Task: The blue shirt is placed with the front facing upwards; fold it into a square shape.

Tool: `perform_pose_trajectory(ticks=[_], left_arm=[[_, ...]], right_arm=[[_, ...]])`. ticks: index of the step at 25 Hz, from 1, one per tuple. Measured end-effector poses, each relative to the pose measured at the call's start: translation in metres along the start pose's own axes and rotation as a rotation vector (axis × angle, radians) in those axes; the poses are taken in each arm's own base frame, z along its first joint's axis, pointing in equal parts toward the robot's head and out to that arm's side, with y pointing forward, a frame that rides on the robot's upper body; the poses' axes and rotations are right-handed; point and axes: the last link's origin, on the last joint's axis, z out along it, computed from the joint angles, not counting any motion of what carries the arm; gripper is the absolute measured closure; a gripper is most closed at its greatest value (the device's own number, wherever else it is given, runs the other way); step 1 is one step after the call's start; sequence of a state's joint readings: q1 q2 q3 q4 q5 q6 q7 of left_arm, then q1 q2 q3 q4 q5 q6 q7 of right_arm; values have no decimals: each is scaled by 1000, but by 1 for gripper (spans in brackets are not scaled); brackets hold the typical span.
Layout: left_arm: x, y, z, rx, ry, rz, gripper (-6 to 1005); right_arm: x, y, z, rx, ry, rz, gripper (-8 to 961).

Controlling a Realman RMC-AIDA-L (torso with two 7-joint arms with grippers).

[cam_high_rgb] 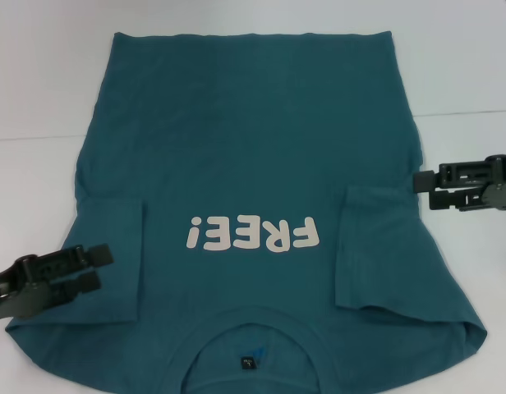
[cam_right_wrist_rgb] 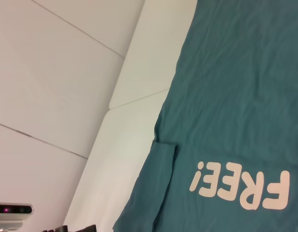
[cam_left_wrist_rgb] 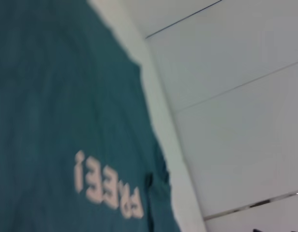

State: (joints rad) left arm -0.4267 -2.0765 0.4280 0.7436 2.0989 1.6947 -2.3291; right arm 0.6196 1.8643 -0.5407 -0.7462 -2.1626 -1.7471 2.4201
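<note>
- Teal-blue cotton, the blue shirt (cam_high_rgb: 253, 189) lies flat and face up on the white worktop (cam_high_rgb: 39, 98), collar (cam_high_rgb: 251, 328) nearest the robot and hem at the far edge.
- Its white "FREE!" print (cam_high_rgb: 253, 234) reads upside down from the head view.
- Both short sleeves are folded inward onto the body: one (cam_high_rgb: 113, 246) on the left, one (cam_high_rgb: 372, 246) on the right.
- Left tool (cam_high_rgb: 93, 267) hovers at the shirt's left edge, over the folded sleeve; its fingers are widely parted and hold nothing.
- Right tool (cam_high_rgb: 424, 187) sits at the shirt's right edge, beside the other sleeve fold, with fingers widely parted and empty.
</note>
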Motion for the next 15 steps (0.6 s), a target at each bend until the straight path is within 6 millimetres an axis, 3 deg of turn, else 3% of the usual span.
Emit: perform_pose_trajectory(ticks=[6,15], left_arm=[[4,-5,-20,61,3,-102,249],[-5,-34,-51,211,74,-259,249]], right_arm=[[7,-2,10,-18,15,-3,106],[7,-4,8,-9,11,-2,107]])
